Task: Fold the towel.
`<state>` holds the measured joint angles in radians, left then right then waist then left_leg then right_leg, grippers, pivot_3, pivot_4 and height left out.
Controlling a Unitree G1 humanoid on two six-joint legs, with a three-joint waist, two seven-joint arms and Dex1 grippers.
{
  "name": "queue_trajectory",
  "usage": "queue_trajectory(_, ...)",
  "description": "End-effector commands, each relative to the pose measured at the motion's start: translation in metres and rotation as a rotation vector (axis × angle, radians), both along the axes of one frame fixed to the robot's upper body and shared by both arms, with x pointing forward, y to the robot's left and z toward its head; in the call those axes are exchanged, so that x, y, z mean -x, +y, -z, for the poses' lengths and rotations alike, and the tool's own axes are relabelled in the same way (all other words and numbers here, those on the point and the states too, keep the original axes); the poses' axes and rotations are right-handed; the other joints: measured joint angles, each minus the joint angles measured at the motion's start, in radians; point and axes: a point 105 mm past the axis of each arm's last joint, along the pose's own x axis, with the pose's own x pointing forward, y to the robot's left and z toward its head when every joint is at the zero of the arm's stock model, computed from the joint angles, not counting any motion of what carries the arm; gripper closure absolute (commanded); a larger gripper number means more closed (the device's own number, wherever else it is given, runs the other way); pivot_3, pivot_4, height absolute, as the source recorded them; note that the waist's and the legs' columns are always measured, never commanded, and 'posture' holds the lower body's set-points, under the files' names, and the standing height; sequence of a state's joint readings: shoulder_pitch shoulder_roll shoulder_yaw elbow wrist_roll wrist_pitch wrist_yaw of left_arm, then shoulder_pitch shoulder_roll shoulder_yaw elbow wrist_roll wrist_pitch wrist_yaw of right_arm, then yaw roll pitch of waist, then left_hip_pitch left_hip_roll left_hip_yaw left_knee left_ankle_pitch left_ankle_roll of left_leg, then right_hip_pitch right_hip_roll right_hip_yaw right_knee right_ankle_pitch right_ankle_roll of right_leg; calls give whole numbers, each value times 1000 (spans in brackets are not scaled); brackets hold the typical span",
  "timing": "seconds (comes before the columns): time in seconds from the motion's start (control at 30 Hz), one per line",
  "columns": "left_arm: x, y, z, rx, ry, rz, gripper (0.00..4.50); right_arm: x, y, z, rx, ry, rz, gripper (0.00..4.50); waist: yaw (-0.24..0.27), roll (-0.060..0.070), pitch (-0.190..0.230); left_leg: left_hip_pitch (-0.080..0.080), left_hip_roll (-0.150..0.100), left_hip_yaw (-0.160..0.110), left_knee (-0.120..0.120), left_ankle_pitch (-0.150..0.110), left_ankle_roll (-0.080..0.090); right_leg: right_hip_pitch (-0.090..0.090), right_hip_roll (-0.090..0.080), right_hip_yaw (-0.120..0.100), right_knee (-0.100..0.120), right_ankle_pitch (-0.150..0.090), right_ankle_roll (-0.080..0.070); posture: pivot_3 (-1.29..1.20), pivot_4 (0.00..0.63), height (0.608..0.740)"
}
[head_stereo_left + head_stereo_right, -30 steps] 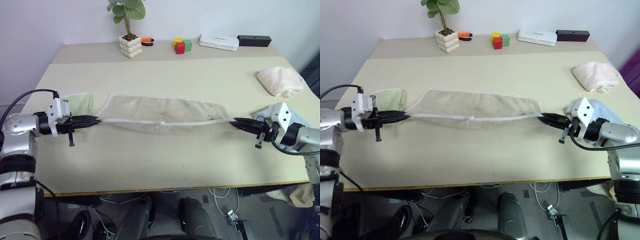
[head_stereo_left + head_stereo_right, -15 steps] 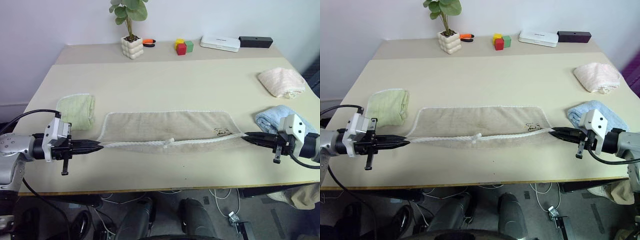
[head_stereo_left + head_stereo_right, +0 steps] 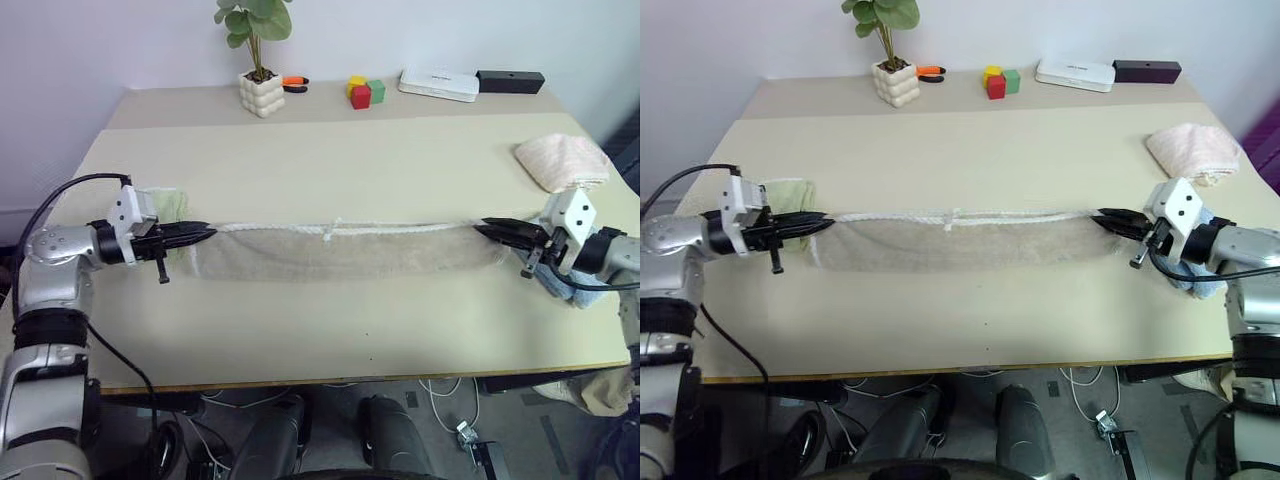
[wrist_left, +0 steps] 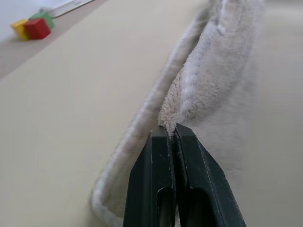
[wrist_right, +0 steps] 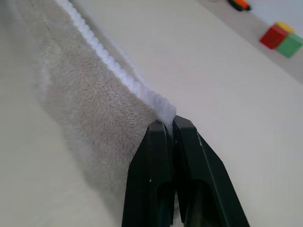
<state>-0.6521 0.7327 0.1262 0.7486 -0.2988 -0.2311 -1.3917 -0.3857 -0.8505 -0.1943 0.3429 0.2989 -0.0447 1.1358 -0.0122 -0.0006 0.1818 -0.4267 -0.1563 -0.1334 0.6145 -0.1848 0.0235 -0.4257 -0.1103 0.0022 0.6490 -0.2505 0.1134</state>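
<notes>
beige terry, the towel (image 3: 340,252) is stretching in a long band across the middle of the worktop (image 3: 330,330), parallel to its front edge, its white corded edge (image 3: 300,228) running taut along the far side with the small white loop (image 3: 330,231) near the middle. in the left eye view the left gripper (image 3: 205,234) is pinching the towel's left end near the worktop's left edge, just in front of a pale green towel (image 3: 170,205). the right gripper (image 3: 482,231) is pinching the opposite end near the right edge, with a pinkish-cream towel (image 3: 562,160) lying further back by that edge. along the back edge a potted plant (image 3: 258,60), coloured blocks (image 3: 364,91), a white box (image 3: 438,84) and a black box (image 3: 510,81) are standing.

in the right eye view the same band is showing, the lifted corded edge casting the cloth below it onto the worktop, and a pale blue cloth (image 3: 1195,283) is peeking out under the right arm.

in the left wrist view the two black fingers (image 4: 156,189) are pressing together on a bunched fold of the terry, the corded edge curving away beside them.

in the right wrist view the black fingers (image 5: 156,179) are clamping together on the white cord at the towel's corner, the terry falling away to one side.
</notes>
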Motion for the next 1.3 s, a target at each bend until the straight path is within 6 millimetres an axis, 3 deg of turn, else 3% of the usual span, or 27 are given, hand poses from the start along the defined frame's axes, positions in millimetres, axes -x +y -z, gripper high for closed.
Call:
queue_trajectory(0.03, -14, 3, -4, 20, -9, -70, 4500, -10, 1, -4, 22, -52, 31, 4445, 0, 0, 0, 0, 0, 0, 0, 0, 0, 0, 0, 0, 0, 0, 0, 0, 150, 740)
queue_trajectory(0.23, -30, 2, 1, 49, 16, -146, 4500, -26, 9, -4, 15, -95, 45, 4445, -2, 0, 0, 0, 0, 0, 1, 0, 0, 0, 0, -1, 1, 1, 2, 0, 150, 740)
queue_trajectory(0.7, -34, -1, 29, -92, 25, -178, 4500, -42, 15, 13, 50, -73, 64, 4445, -2, 0, 0, 0, 0, 0, 1, 1, 0, 0, 1, -1, 2, 1, 2, 0, 150, 740)
queue_trajectory(0.8, -42, -3, 25, -56, 33, -224, 3704, -44, 14, 16, 12, -40, 84, 4500, -1, 0, 0, 0, 0, 0, 1, 1, 0, 0, 1, -1, 2, 1, 2, 0, 150, 740)
queue_trajectory(0.83, -44, -3, 23, -53, 21, -233, 3169, -45, 13, 16, -3, -31, 93, 3876, -2, 0, 0, 0, 0, 0, 1, 1, 0, 0, 1, -1, 2, 1, 2, 0, 150, 740)
queue_trajectory(0.93, -46, -4, 21, -49, 15, -236, 1694, -47, 13, 15, -9, -33, 103, 2663, -2, 0, 0, 0, 0, 0, 1, 1, 0, 0, 1, -1, 2, 1, 2, 0, 150, 740)
queue_trajectory(1.03, -46, -3, 17, -39, 8, -236, 124, -48, 10, 13, 17, -56, 122, 1082, -2, 0, 0, 0, 0, 0, 1, 1, 0, 0, 1, -1, 2, 1, 2, 0, 150, 740)
queue_trajectory(1.1, -45, -4, 12, -13, 5, -217, 0, -49, 8, 12, 11, -50, 135, 77, -4, 0, 0, 0, 0, 0, 1, 1, 0, 0, 2, -1, 2, 1, 2, 0, 150, 740)
queue_trajectory(1.27, -48, -3, -8, 126, 14, -226, 0, -53, 4, -10, -90, -123, 178, 22, -4, 0, 0, 0, 0, 0, 1, 1, 0, 0, 2, -1, 2, 1, 2, 0, 150, 740)
queue_trajectory(1.3, -48, -3, -14, 166, 13, -224, 519, -52, 4, -14, -131, -120, 181, 664, -4, 0, 0, 0, 0, 0, 1, 1, 0, 0, 2, -1, 2, 1, 2, 0, 150, 740)
